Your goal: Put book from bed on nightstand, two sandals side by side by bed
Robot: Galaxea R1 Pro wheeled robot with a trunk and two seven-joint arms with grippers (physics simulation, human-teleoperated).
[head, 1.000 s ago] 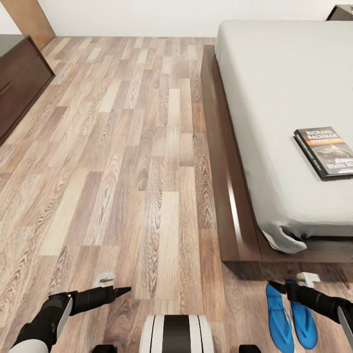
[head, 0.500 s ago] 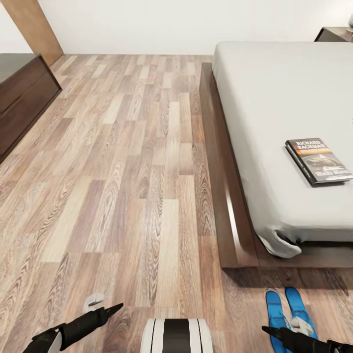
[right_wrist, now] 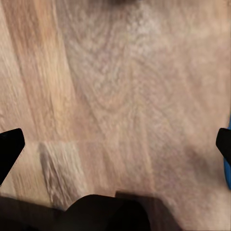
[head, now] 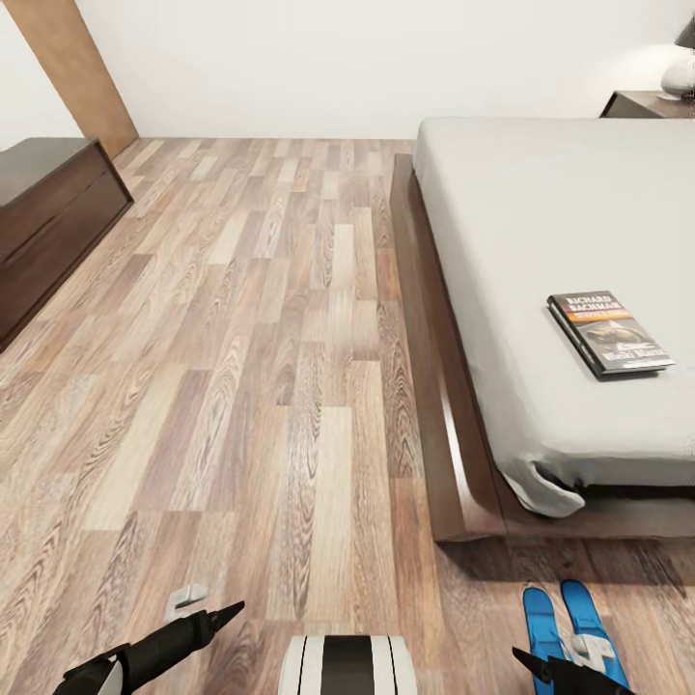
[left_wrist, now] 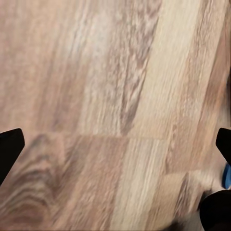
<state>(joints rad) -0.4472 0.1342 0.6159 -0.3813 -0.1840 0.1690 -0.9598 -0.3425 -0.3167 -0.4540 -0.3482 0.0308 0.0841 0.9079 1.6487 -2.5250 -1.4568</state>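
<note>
The book [head: 610, 333] lies flat on the light-grey bed [head: 541, 222], near its foot end on the right. Both blue sandals [head: 541, 618] [head: 589, 623] rest side by side on the wood floor just past the bed's foot corner. My right gripper [head: 529, 662] hovers low over the near end of the sandals, and in the right wrist view this gripper [right_wrist: 115, 144] is open over bare floor. My left gripper [head: 232, 611] is at the lower left; in the left wrist view it [left_wrist: 115, 144] is open over floorboards. A nightstand [head: 642, 102] stands beyond the bed's far corner.
A long dark cabinet [head: 48, 208] lines the left wall beside a brown wall panel [head: 82, 72]. A lamp [head: 681, 68] sits on the nightstand. The bed's dark wooden frame [head: 434, 386] juts out along the floor. My base [head: 347, 666] shows at the bottom.
The whole view has shifted, bringing more of the far wall and nightstand into sight. Both grippers have drawn back toward the bottom edge, the right one off the sandals' far end. Book and sandals lie unmoved.
</note>
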